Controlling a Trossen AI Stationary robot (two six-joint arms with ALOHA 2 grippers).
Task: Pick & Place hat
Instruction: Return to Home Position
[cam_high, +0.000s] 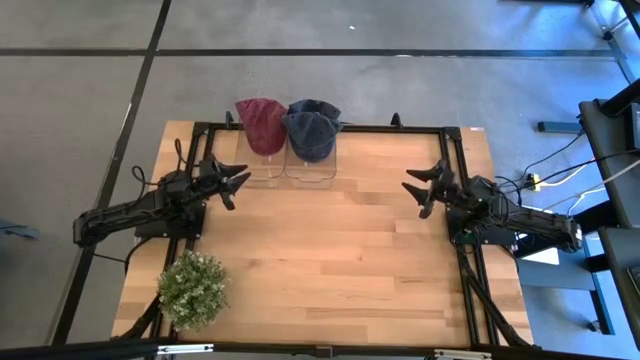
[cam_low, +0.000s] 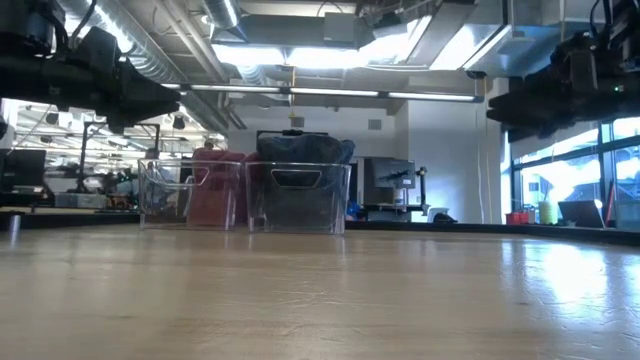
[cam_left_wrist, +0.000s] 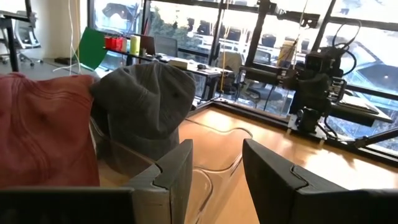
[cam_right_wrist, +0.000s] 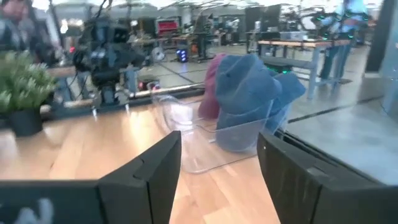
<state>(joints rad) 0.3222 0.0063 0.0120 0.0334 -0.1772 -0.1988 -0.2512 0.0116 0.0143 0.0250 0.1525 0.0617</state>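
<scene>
A dark red hat (cam_high: 262, 124) and a dark blue hat (cam_high: 312, 129) each sit in a clear plastic bin (cam_high: 308, 168) at the table's far edge, their crowns sticking up above the bin rims. In the low view the red hat (cam_low: 212, 185) and blue hat (cam_low: 300, 180) stand side by side. My left gripper (cam_high: 238, 183) hovers open near the table's left side, just left of the bins. My right gripper (cam_high: 415, 188) hovers open near the right side. The left wrist view shows both hats (cam_left_wrist: 146, 106) ahead; the right wrist view shows the blue hat (cam_right_wrist: 252, 99) in front of the red one.
A small potted plant (cam_high: 192, 288) stands at the near left corner. A black metal frame (cam_high: 400, 127) runs along the table's far edge and sides. Bare wood (cam_high: 330, 250) spreads between the arms and toward the near edge.
</scene>
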